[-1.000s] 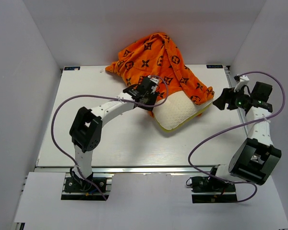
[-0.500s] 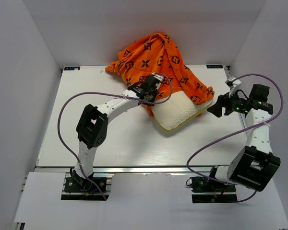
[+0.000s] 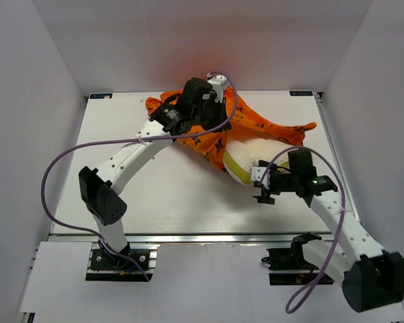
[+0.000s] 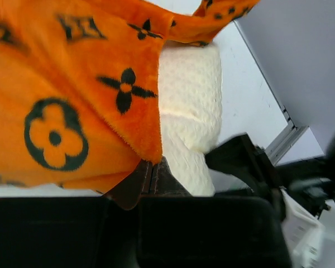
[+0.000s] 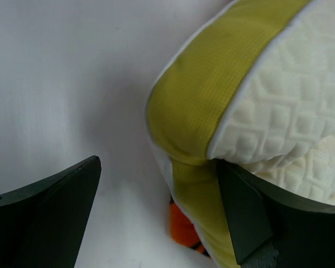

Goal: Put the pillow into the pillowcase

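Pillow (image 3: 256, 151), half inside orange pillowcase (image 3: 195, 138), right of centre on the table (image 3: 155, 195). Left gripper (image 4: 149, 181) pinches the case hem aloft; right gripper (image 3: 262, 183) gapes astride the bare corner. Risk: hard pushing may pull the hem free.

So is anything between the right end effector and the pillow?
Nothing visible. The open right end effector sits at the pillow's bare yellow-edged end; the pillowcase, pinched by the left end effector, covers only the far part.
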`<state>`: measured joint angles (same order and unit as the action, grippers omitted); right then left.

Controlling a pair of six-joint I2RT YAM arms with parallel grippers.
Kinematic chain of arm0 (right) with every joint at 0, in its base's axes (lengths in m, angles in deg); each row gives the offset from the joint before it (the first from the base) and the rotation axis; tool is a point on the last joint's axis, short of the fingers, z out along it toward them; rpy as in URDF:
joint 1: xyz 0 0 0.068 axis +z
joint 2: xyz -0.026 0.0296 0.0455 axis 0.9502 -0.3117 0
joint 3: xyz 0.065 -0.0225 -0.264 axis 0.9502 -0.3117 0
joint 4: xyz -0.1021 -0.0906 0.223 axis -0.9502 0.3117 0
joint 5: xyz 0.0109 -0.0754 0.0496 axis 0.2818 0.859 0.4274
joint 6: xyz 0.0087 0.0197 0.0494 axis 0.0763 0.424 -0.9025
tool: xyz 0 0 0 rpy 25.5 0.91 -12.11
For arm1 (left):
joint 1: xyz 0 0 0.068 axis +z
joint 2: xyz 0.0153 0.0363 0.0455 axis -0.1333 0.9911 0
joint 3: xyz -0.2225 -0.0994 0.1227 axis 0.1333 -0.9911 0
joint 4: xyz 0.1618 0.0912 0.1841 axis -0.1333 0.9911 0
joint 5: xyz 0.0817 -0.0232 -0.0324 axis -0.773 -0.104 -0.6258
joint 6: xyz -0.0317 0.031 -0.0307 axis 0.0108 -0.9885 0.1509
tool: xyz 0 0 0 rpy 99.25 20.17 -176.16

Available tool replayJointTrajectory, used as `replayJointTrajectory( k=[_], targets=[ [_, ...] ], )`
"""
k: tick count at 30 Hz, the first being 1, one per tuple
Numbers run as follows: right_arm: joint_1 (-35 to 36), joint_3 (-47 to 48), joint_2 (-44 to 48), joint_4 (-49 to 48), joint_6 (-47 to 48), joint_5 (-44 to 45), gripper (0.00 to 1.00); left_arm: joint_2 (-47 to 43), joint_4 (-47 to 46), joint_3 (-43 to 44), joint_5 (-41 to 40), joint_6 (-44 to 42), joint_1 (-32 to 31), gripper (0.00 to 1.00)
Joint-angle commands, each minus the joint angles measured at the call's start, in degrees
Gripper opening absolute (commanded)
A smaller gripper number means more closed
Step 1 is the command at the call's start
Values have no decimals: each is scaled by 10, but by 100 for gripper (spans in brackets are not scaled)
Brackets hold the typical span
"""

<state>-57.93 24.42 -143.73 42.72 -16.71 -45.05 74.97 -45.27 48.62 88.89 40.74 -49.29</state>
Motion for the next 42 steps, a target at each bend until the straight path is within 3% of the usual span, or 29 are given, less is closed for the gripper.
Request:
replayJointTrajectory(
  k=[1,5,7,11,12,15,19,22,25,28,33,37,39,41,42],
  targets=[
    [28,15,-52,-212,-47,138,89,-47,-30,-20,32,34,1,0],
    [34,40,-105,-213,-7,129,89,-63,-40,-32,36,47,1,0],
    [48,43,-132,-247,-17,158,80,-65,-47,-32,45,50,1,0],
    [52,74,-159,-348,-136,214,49,-70,-25,-29,51,49,1,0],
    [52,82,-164,-359,-145,222,37,-79,-24,-35,52,49,1,0],
    [52,116,-196,-379,-181,230,18,-96,-46,-82,77,56,1,0],
    [52,173,-222,-396,-273,205,0,-121,-78,-124,128,99,1,0],
    [58,209,-240,-466,-357,201,0,-122,-96,-102,181,134,-4,0],
    [61,279,-271,-506,-442,197,0,-106,-110,-20,238,175,-9,0],
    [69,257,-254,-601,-495,129,0,-104,-195,36,279,249,-13,0],
    [119,175,-249,-511,-435,45,0,-149,-370,22,293,340,-13,0],
    [121,119,-271,-413,-370,22,2,-178,-338,-21,285,330,-10,0],
    [121,113,-274,-336,-334,6,24,-196,-299,-82,286,317,3,0],
    [115,122,-266,-256,-294,-27,34,-229,-304,-225,306,328,19,0],
    [110,120,-257,-202,-264,-42,43,-239,-324,-275,313,337,21,0]
  ],
)
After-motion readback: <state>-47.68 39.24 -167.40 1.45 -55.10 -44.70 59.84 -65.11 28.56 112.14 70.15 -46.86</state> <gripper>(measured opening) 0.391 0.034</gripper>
